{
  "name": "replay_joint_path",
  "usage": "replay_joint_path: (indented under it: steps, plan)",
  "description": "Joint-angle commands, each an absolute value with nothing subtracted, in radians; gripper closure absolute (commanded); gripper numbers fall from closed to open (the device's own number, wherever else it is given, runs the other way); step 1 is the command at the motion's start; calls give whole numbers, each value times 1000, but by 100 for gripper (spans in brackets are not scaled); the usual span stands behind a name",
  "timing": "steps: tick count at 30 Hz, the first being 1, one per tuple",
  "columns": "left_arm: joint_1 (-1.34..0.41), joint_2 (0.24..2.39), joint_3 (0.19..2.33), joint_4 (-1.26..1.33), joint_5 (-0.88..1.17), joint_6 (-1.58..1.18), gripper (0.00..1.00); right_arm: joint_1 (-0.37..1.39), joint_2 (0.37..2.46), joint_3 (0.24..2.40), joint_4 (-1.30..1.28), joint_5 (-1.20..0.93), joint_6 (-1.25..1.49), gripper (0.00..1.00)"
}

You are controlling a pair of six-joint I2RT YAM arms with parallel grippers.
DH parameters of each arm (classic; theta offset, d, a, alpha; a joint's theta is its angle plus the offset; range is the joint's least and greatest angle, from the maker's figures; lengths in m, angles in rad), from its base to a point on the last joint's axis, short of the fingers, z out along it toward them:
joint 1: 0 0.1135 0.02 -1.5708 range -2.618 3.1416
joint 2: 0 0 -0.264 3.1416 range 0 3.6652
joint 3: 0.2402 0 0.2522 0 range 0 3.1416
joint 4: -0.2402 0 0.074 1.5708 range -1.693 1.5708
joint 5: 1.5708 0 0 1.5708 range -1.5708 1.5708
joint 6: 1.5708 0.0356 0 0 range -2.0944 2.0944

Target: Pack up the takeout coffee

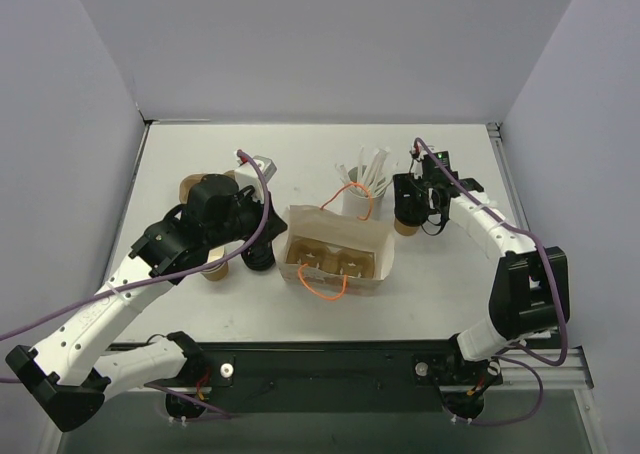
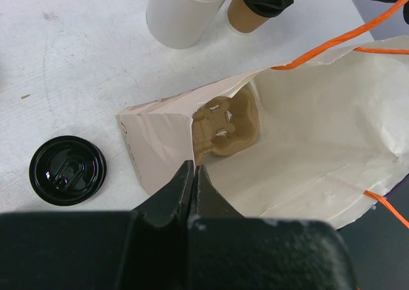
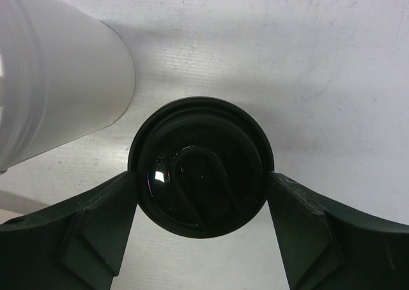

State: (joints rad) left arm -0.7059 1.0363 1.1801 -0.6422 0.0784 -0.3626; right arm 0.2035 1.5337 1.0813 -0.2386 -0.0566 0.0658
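Coffee [image 3: 201,168]: upright on the tabletop [image 1: 300,154], outside the bag [image 1: 372,242], off its far right corner and just right of the white cup [image 2: 182,12]
Right gripper [image 1: 412,200]: spread pretty wide around the coffee, one finger pressed on each side of its black lid, so it's got hold of it
Left gripper [image 2: 193,175]: fingers pinched together on the bag's left edge
Bag: mid-tabletop, mouth open, orange handles flopped over the rim
Carrier [image 2: 227,127]: brown, sitting down inside the bag
White cup: just past the bag's far side, white sticks poking out
Loose lid [image 2: 67,170]: flat on the tabletop, just left of the bag
Tan cup [image 1: 213,270]: left side, half hidden under the left arm
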Motion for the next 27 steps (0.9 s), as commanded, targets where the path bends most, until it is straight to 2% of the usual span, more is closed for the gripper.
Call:
replay_joint_path:
  steps: [1, 9, 16, 27]
  plan:
    - [-709, 1029, 1193, -620, 63, -371, 100, 201, 1551, 1114, -259, -38, 54, 19]
    - [-709, 1034, 1195, -620, 68, -377, 100, 201, 1580, 1135, -282, 23, 66, 23]
    - [-707, 1029, 1195, -634, 60, -379, 100, 204, 1583, 1137, -288, 18, 84, 34]
    - [-707, 1028, 1206, -644, 44, -377, 100, 209, 1519, 1128, -353, 35, 133, 40]
